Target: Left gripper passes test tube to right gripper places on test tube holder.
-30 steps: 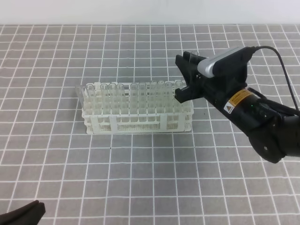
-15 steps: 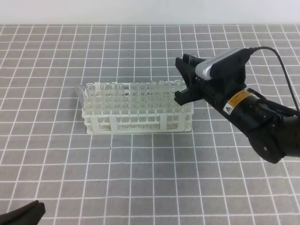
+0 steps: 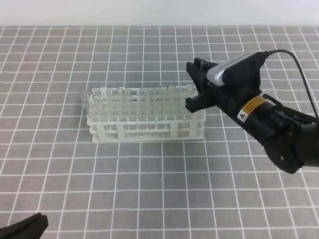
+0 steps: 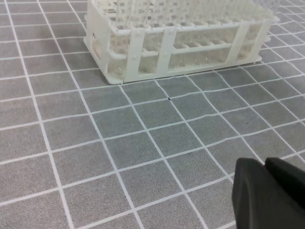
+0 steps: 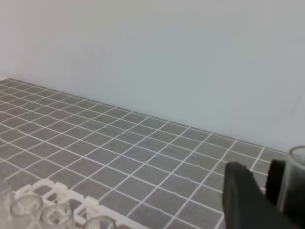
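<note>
The white test tube holder (image 3: 144,130) stands mid-table with several clear tubes upright in it; the left wrist view shows its front wall (image 4: 167,43). My right gripper (image 3: 193,85) hovers over the holder's right end, one finger on each side of a clear test tube (image 3: 191,90) standing in the end row. In the right wrist view that tube's rim (image 5: 296,183) rises beside a black finger (image 5: 243,200); contact is not visible. My left gripper (image 3: 25,226) rests low at the near left corner, its fingers (image 4: 267,195) together and holding nothing.
A clear tube (image 3: 84,99) leans outward at the holder's left end. Grey tiled matting (image 3: 149,174) covers the table, with a white wall (image 5: 152,47) at the far edge. The right arm's black body (image 3: 284,134) and cable fill the right side.
The right gripper's top module has shifted very slightly left over the holder's right end. The holder and the left arm have not moved.
</note>
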Robot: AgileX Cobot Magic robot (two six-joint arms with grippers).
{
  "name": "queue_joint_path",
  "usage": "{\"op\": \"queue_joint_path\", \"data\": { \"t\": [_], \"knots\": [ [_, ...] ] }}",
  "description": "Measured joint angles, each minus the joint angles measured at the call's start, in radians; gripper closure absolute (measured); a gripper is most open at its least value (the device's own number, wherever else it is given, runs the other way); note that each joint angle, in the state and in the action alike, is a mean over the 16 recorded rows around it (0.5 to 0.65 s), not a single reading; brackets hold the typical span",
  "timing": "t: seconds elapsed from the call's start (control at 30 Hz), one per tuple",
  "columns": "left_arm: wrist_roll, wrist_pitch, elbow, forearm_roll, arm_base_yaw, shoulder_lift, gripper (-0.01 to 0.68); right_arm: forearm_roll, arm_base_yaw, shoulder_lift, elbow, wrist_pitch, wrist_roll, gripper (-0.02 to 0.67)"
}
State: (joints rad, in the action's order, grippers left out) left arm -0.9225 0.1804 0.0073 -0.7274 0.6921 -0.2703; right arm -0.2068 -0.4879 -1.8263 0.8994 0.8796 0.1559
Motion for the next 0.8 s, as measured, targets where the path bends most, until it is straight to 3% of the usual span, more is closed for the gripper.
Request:
{"op": "queue_joint_path", "data": {
  "t": [0.53, 0.67, 0.8],
  "knots": [
    [0.000, 0.000, 0.001, -0.001, 0.000, 0.000, 0.659, -0.007, 0.000, 0.060, -0.014, -0.048, 0.000, 0.372],
    [0.000, -0.001, 0.003, -0.001, 0.000, -0.001, 0.659, -0.010, 0.000, 0.140, -0.044, -0.084, 0.000, 0.373],
    [0.000, 0.000, 0.002, -0.001, 0.000, 0.000, 0.659, -0.013, 0.000, 0.259, -0.090, -0.149, 0.003, 0.424]
  ]
}}
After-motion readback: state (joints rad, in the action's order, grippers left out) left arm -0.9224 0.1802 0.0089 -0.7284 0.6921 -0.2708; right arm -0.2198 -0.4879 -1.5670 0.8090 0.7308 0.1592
